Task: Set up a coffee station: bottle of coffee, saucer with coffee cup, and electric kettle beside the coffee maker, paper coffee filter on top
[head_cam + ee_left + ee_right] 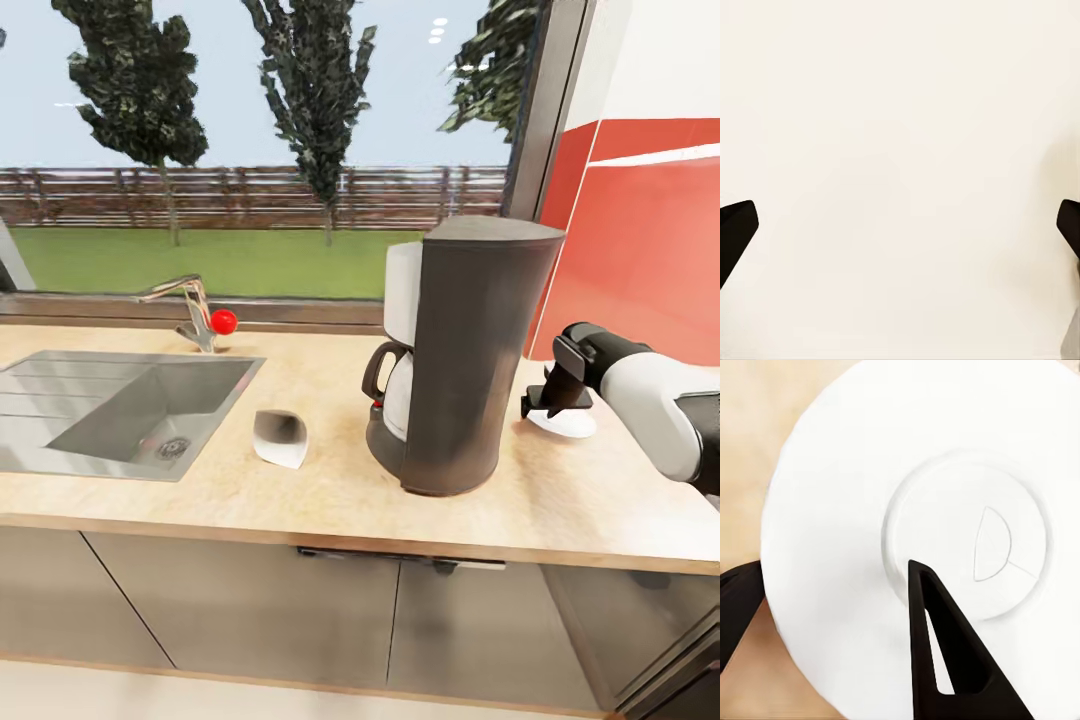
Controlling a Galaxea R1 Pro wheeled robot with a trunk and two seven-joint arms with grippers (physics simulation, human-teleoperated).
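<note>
The dark grey coffee maker (470, 350) stands on the countertop (300, 490) with its glass pot on its left side. A white paper coffee filter (280, 438) lies on the counter to its left, near the sink. Just right of the coffee maker a white saucer (570, 424) rests flat on the counter. My right gripper (545, 400) points down onto the saucer (870, 472). Its jaws stand partly apart across the rim, with one finger (945, 645) over the saucer's inside and the other outside the edge. My left gripper (900, 225) is open over a plain cream surface.
A steel sink (120, 400) with a faucet (185, 305) and a red knob sits at the counter's left. A window runs along the back and a red wall panel (640, 240) stands at the right. Cabinet doors are below the counter's front edge.
</note>
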